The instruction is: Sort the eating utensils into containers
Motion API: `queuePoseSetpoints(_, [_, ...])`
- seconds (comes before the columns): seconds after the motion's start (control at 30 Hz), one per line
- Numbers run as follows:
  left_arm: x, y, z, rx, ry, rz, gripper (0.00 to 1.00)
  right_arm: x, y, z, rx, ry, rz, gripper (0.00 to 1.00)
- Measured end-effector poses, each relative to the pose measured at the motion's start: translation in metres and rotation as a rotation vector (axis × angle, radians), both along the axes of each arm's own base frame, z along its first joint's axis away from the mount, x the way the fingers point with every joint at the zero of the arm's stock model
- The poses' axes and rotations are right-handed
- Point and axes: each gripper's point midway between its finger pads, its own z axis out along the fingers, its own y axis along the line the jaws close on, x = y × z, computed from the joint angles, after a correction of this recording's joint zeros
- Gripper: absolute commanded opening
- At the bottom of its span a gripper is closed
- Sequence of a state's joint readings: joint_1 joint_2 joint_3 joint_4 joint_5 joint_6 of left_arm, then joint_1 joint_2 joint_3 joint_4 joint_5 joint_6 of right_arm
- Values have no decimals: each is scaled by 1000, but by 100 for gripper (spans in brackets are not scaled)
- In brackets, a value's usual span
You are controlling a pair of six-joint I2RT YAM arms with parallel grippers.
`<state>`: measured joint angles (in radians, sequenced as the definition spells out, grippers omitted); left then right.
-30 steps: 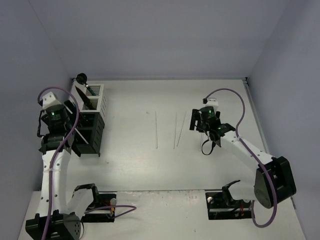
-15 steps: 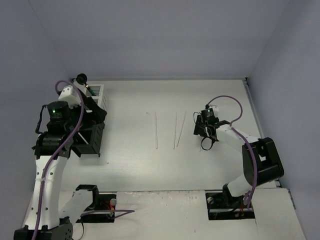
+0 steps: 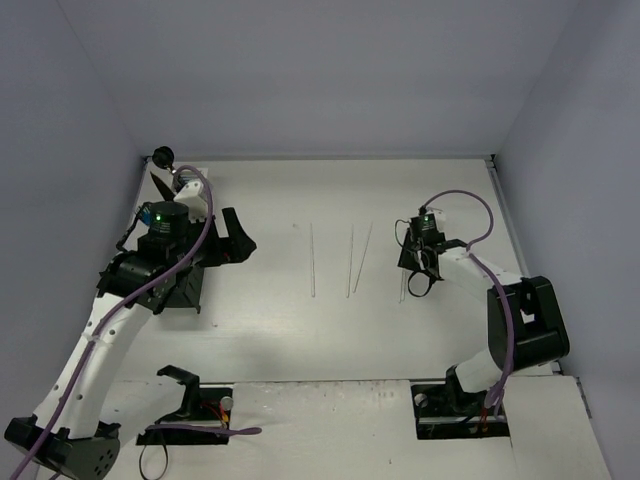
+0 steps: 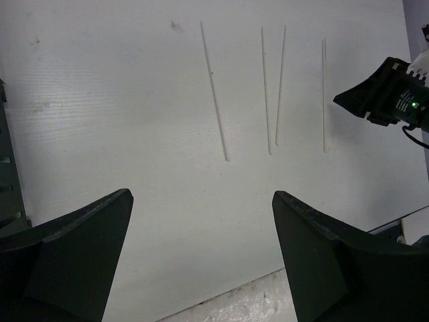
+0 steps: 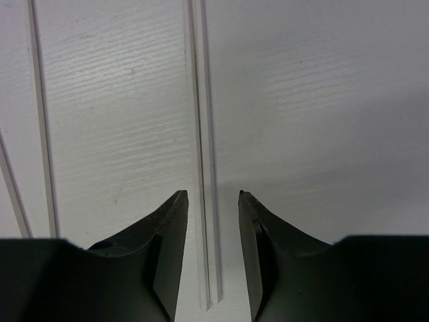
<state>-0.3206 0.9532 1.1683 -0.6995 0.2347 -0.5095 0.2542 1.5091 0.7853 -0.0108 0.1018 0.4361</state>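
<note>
Several thin pale chopsticks lie in the middle of the table: one single (image 3: 312,260), two angled together (image 3: 354,260), and a pair side by side (image 5: 203,168) at the right. My right gripper (image 3: 416,268) is low over that pair. In the right wrist view it (image 5: 213,194) is open, with one jaw on each side of the pair and not touching it. My left gripper (image 3: 238,243) is open and empty, right of the containers. It also shows in the left wrist view (image 4: 201,196). A black caddy (image 3: 184,285) shows below the left arm; the white container is partly hidden.
A dark utensil handle (image 3: 160,184) sticks up at the back left by the caddies. A grey caddy edge (image 4: 5,181) shows at the left of the left wrist view. The right gripper's body (image 4: 385,100) sits beside the rightmost chopsticks (image 4: 324,94). Walls close the table on three sides.
</note>
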Motion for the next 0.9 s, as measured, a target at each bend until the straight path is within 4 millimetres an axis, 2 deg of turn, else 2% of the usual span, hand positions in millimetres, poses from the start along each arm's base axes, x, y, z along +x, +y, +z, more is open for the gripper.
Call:
queuePoseSetpoints(0.2, [0, -10, -7, 27, 17, -23, 83, 0, -7, -7, -8, 23, -9, 24])
queuePoseSetpoints(0.5, [1, -17, -16, 52, 39, -32, 83, -4, -8, -23, -8, 73, 4, 22])
queuePoseSetpoints(0.9, [-1, -24, -18, 51, 49, -43, 83, -1, -5, -17, 0, 57, 21, 22])
